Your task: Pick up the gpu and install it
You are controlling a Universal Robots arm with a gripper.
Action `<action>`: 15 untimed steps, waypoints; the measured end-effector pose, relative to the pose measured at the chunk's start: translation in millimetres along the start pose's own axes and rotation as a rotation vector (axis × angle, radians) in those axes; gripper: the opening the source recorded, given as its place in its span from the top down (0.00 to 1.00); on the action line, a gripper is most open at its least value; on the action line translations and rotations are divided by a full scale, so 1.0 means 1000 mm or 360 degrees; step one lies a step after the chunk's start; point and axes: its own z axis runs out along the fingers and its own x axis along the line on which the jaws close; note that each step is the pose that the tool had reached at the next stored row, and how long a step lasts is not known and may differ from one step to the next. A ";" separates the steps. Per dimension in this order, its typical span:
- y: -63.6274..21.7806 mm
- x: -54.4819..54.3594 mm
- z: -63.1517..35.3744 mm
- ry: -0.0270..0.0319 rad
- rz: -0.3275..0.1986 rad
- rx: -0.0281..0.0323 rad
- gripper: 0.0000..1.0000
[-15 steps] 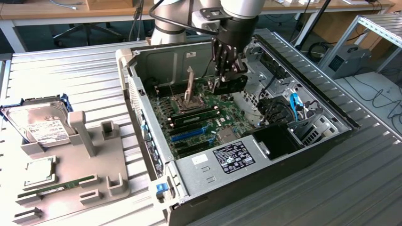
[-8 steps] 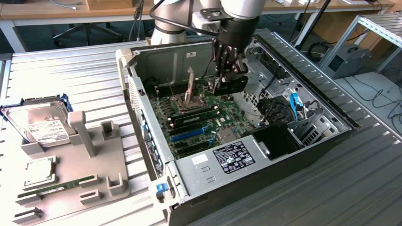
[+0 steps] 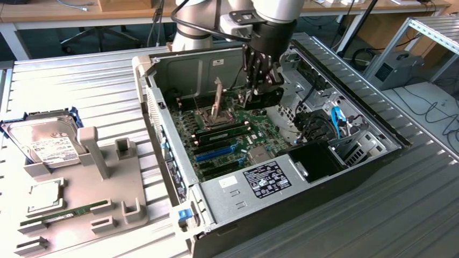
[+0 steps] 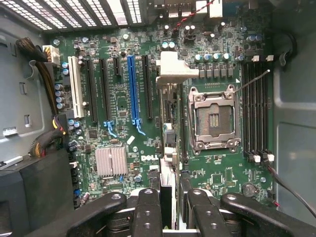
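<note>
The hand point(image 3: 259, 91) hangs inside the open computer case point(image 3: 373, 134), which lies on its side on the ribbed metal surface point(image 3: 93, 80) so that the motherboard point(image 4: 123, 94) faces up and can be reached from above. Its fingers point(image 4: 148, 212) are clenched on the gpu point(image 4: 168, 163), held edge-on and upright: in the wrist view the card runs as a thin vertical strip from between the finger pads up to its pale end bracket point(image 4: 176, 68), just beside the blue expansion slot point(image 4: 131, 89) and between that slot and the empty processor socket point(image 4: 213, 118). That edge-down hold suits a card that has to meet a slot along its length; whether its edge already touches a slot cannot be told. The case also holds a black power supply point(image 3: 315, 161) near its front corner, bundled cables with a blue connector point(image 3: 336, 117), and the raised socket lever point(image 3: 218, 97). Well apart, near the surface's edge on the exterior view's left, a grey holder tray point(image 3: 107, 177) keeps the other parts sorted: a hard drive point(image 3: 47, 142) in a blue frame stands at its far end, a processor point(image 3: 44, 196) lies flat in a recess, and a thin green memory stick point(image 3: 61, 215) rests in a groove by its near edge.
</note>
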 end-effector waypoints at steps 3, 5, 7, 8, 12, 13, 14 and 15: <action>-0.0001 0.001 0.0001 -0.00001 0.0000 0.00000 0.74; -0.0001 0.002 0.0002 0.00000 0.0000 0.00000 0.74; -0.0002 0.002 0.0003 -0.00001 0.0000 0.00000 0.74; -0.0002 0.002 0.0003 0.00000 0.0000 0.00000 0.74; -0.0002 0.003 0.0004 -0.00001 0.0000 0.00000 0.74; -0.0003 0.004 0.0004 0.00000 0.0000 0.00000 0.74; -0.0003 0.004 0.0004 0.00000 0.0000 0.00000 0.74; -0.0003 0.004 0.0005 -0.00001 0.0000 0.00000 0.74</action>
